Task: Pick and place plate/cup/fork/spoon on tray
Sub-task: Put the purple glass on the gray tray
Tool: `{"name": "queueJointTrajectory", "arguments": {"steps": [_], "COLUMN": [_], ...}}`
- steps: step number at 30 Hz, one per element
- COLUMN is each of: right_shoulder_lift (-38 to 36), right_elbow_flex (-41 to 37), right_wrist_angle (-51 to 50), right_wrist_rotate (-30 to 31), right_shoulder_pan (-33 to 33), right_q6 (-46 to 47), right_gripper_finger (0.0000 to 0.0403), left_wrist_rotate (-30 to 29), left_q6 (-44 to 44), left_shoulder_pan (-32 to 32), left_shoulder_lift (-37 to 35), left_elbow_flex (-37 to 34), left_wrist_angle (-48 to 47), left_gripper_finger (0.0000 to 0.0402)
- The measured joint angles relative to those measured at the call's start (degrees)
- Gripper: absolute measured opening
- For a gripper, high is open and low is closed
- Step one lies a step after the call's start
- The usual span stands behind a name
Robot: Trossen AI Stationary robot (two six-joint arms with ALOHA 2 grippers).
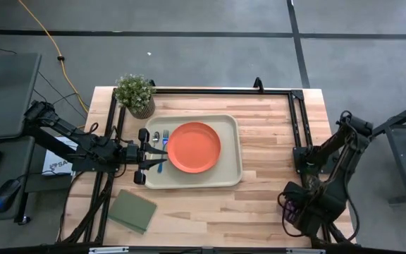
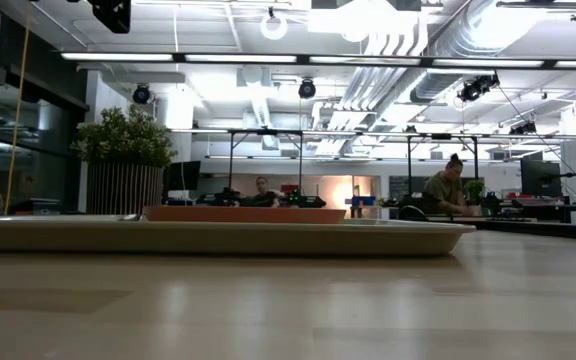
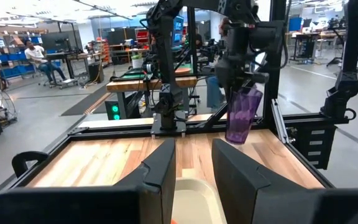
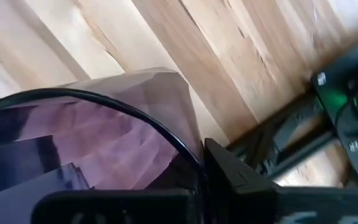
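Note:
The orange plate (image 1: 194, 147) lies flat in the cream tray (image 1: 228, 176); both also show in the low view, plate (image 2: 243, 213) on tray (image 2: 218, 237). The blue-handled fork (image 1: 163, 161) lies in the tray's left end, with a silvery utensil part (image 1: 156, 136) beside it; I cannot make out the spoon's orange handle. My left gripper (image 1: 162, 150) is open over the tray's left end, above the fork, its fingers (image 3: 160, 168) apart over the tray rim (image 3: 194, 193). My right gripper (image 1: 294, 204), near the table's right front, is shut on the purple cup (image 3: 244, 115). My right gripper holds the cup by its upper, open end (image 3: 248, 93), coming from above. One finger (image 4: 229, 168) lies against the outside of the wall by the rim (image 4: 185, 149); the other finger is hidden. The cup is below the fingers, slightly tilted, its base still on the table.
A potted plant (image 1: 135, 94) stands at the table's far left, just beyond the tray. A dark green square pad (image 1: 132, 210) lies near the front left. A black frame (image 1: 298, 120) runs along the far and right sides. People sit in the room beyond.

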Motion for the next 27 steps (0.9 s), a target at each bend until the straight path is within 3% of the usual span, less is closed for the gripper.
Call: {"name": "queueJointTrajectory", "arguments": {"steps": [8, 15, 21, 27], "right_shoulder_lift": [-2.77, -2.81, -2.81, -0.52], "right_elbow_flex": [1.10, 9.84, 16.40, 21.88], "right_wrist_angle": [2.53, 6.59, 6.77, 6.97], "right_wrist_rotate": [9.01, 30.03, 40.34, 40.28], "right_shoulder_pan": [0.00, -3.41, -14.27, -32.92], "right_q6": [-4.50, -23.50, -41.97, -55.77], "right_gripper_finger": [0.0002, 0.0001, 0.0001, 0.0000], "left_wrist_rotate": [0.00, -0.76, -0.87, -0.88], "left_q6": [0.00, 0.00, 0.00, 0.00], "left_shoulder_pan": [0.00, 0.02, 0.07, 0.07], "left_shoulder_lift": [0.00, 0.00, 0.00, 0.00], "left_elbow_flex": [0.00, 0.00, -0.02, 0.00], "left_wrist_angle": [0.00, 0.09, 0.09, 0.04], "left_gripper_finger": [0.0086, 0.0086, 0.0086, 0.0086]}}
